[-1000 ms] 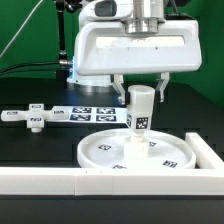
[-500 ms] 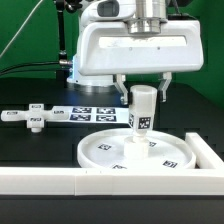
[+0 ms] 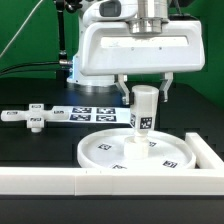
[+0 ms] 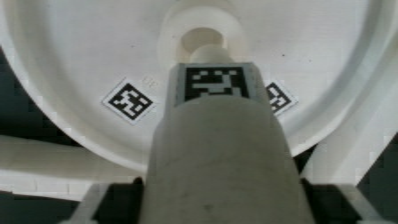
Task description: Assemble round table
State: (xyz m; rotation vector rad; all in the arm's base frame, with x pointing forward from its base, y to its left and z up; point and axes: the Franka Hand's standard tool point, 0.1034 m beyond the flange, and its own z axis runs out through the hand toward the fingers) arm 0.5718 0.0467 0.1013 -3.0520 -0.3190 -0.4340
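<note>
The short white post (image 3: 142, 113) is held tilted at the middle of the large rimmed round disc (image 3: 105, 150), near the border wall's corner. My gripper (image 3: 142, 92) is shut on the post's upper part, one finger on each side. In the wrist view the post (image 4: 219, 130) runs down to the hub of the disc (image 4: 89, 60), tags showing on both, and the dark fingertips (image 4: 121, 200) press its sides. The flat cross-shaped foot piece (image 3: 33, 118) lies apart on the black table at the exterior view's left.
The marker board (image 3: 95, 115) lies flat behind the disc. The long white border wall (image 3: 60, 181) runs along the front and turns back at the exterior view's right (image 3: 208, 152), close to the disc's rim.
</note>
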